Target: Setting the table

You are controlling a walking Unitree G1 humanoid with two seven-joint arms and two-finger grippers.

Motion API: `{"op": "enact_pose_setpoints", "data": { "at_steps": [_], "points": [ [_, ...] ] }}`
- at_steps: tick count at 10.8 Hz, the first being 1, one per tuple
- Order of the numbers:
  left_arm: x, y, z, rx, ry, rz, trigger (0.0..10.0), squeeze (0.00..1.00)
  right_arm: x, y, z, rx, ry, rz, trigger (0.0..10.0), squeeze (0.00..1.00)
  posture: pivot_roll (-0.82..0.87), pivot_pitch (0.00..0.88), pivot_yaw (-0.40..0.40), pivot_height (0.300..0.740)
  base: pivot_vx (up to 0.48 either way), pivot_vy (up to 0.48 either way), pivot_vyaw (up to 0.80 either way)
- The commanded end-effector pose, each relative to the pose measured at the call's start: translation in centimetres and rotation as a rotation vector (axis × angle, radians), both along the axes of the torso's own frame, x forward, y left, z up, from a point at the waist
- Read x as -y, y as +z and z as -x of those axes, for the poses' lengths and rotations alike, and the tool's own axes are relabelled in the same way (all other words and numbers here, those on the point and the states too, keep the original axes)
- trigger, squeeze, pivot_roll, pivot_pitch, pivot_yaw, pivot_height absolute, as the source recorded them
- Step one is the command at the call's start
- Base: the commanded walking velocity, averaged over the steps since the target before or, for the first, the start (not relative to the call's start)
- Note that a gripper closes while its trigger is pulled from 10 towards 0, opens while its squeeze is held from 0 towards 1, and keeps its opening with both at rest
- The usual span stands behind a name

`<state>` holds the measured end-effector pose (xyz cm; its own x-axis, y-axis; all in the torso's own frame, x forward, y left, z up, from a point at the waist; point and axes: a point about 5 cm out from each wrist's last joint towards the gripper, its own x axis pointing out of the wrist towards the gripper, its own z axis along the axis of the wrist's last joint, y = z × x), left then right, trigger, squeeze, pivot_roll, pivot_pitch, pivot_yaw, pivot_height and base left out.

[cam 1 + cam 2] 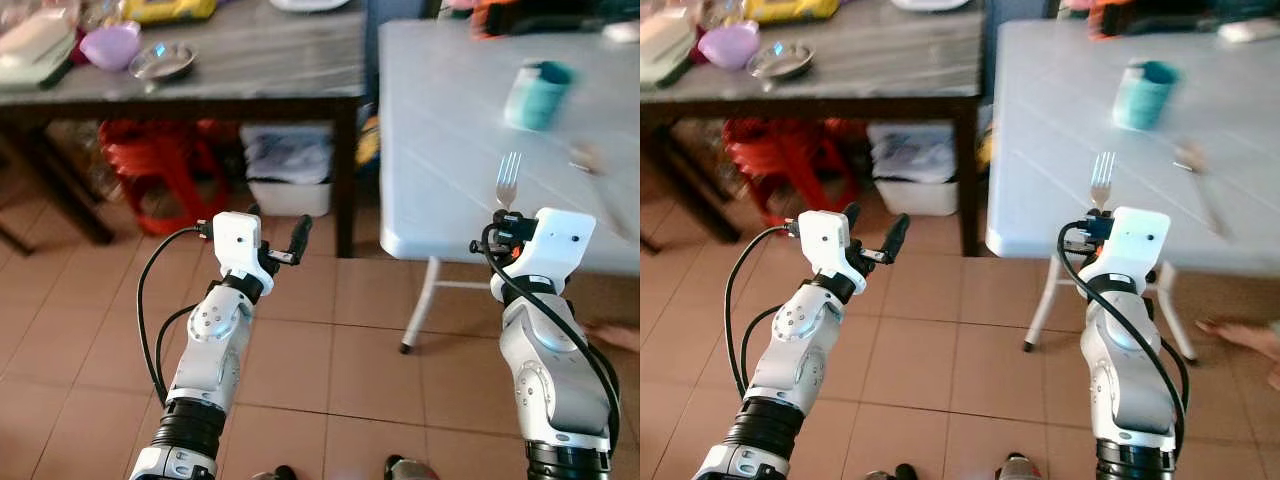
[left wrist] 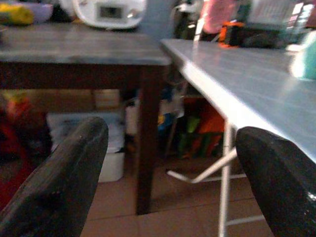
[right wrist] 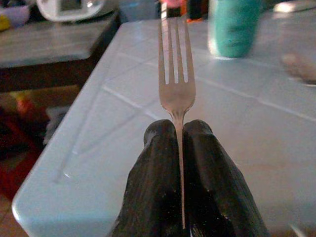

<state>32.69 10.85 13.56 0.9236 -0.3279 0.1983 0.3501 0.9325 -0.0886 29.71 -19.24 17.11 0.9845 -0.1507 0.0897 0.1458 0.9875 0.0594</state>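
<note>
Two silver arms reach out low in front of the camera, over the tiled floor (image 1: 300, 350). On the right arm, the right end effector (image 3: 180, 129) is clenched on a fork (image 1: 508, 180). Its two black fingers (image 3: 158, 168) pinch the thin handle, and the prongs point up and away, toward the light tabletop (image 1: 450, 130).

That tabletop is right ahead of the fork. From the head view the prongs look to be just over its near edge. A teal cup (image 1: 537, 95) stands farther back on it, well apart from the fork. Something small and blurry lies near the cup; it is too fuzzy to name.

The left end effector (image 1: 285, 245) is released, fingers spread wide, with nothing between them. It hangs over the floor, in front of the dark tabletop (image 1: 250, 60), which has a purple bowl (image 1: 110, 45) on it.

So the right arm is the closer one. I think the fork needs to go forward and then lie flat.
</note>
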Motion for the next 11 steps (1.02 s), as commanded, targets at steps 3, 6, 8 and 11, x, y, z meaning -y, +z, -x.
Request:
{"op": "enact_pose_setpoints", "data": {
  "at_steps": [3,6,8,11],
  "points": [
    [-0.55,-0.06,0.13,0.003,0.015,-0.010,10.0,0.00,-0.26,-0.09,-0.18,-0.003,0.015,0.003,10.0,0.00,-0.21,0.157,0.087,0.740,0.365,0.000,0.00],
    [-0.43,-0.33,0.10,-0.021,0.015,-0.003,10.0,0.00,-0.28,-0.16,-0.28,-0.008,0.018,0.011,10.0,0.00,-0.21,0.157,0.084,0.740,0.222,0.000,0.00],
    [0.02,-0.45,0.29,-0.042,0.019,0.018,10.0,0.00,-0.27,-0.26,-0.31,-0.011,0.019,0.012,10.0,0.00,-0.21,0.157,0.084,0.740,0.000,0.000,0.00],
    [0.10,-0.71,0.26,-0.074,0.010,0.030,10.0,0.00,-0.36,-0.39,-0.25,-0.015,0.018,0.012,10.0,0.00,-0.21,0.161,0.084,0.740,0.000,0.000,0.00]
  ]
}}
